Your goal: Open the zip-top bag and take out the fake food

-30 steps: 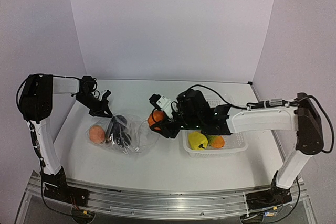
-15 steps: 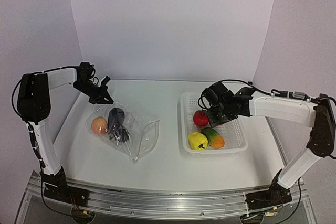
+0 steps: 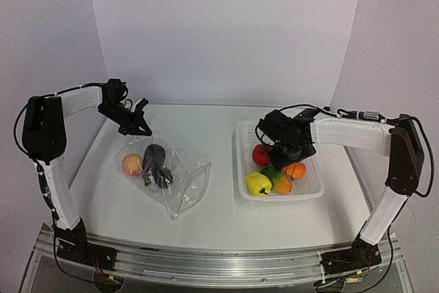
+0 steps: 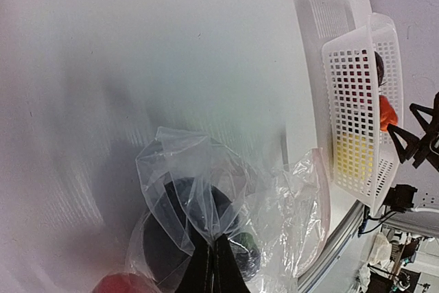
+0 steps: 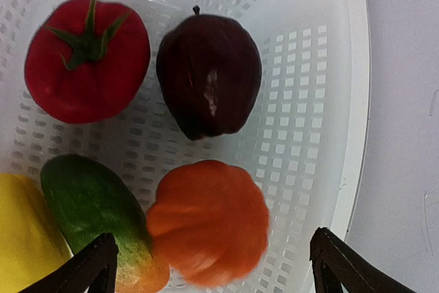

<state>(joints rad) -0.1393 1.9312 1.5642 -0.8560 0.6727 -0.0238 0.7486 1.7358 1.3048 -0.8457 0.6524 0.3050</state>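
Letting go, my right fingers [image 3: 291,149] now spread open above the basket [image 3: 241,162] near the worktop's [image 3: 219,135] right edge, orange piece [image 5: 209,221] just dropped in. Left fingers [image 4: 214,269] stay pinched on the zip-top bag [image 3: 182,183] near the left edge, fake food [image 3: 132,164] remaining inside.

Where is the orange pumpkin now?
Seen from above, the orange pumpkin lies in the white basket on the right side, next to the dark apple and the green mango.

— What sort of place is shown?
— A robotics lab test cell is indicated. A left arm [image 3: 58,190] and a right arm [image 3: 350,132] are bolted to an aluminium rail [image 3: 219,262] at the near edge of a white desk [image 3: 219,214].
— What else supports that?
— The desk is enclosed left, right and far by plain backdrop panels [image 3: 226,32], and plastic fake food [image 3: 258,183] is used.
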